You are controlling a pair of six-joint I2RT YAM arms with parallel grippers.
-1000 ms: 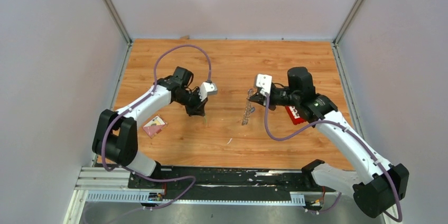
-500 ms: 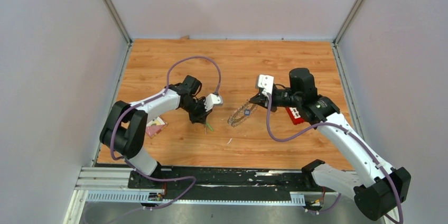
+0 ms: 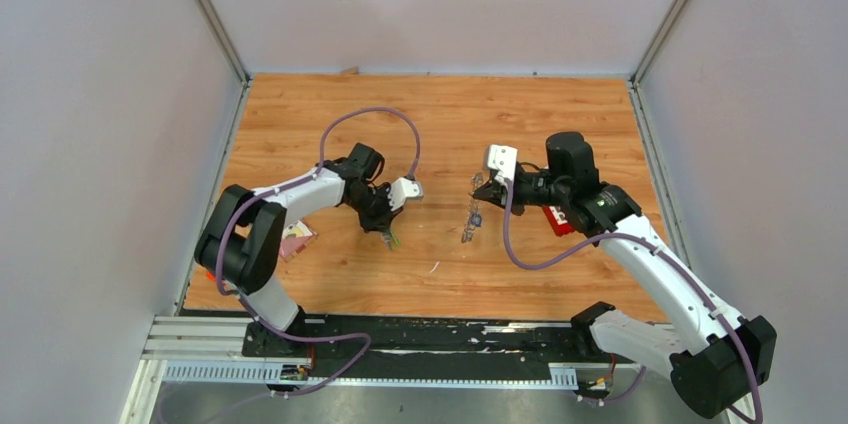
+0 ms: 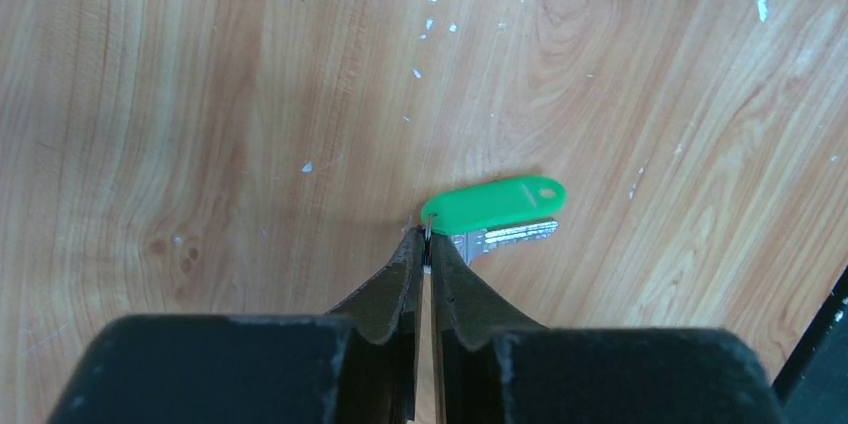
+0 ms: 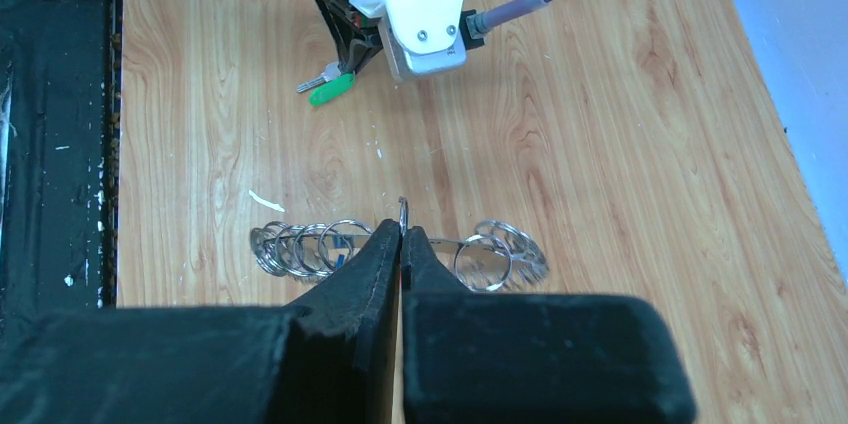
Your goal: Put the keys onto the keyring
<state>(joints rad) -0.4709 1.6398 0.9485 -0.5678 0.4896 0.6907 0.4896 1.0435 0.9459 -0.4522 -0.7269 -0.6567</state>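
One keyring [image 3: 471, 216], edge-on again

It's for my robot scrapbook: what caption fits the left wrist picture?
Left end effector pinches the green key by its small ring over the wood table.

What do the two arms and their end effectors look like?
The left arm and right arm have white links, black joints and a lilac cable. The left end effector and right end effector each have two black tapered fingers and a white box.

Green-tagged key [image 4: 493, 206], silver keyring [image 5: 320, 244] (table [image 4: 200, 94] wood-grained orange-brown).
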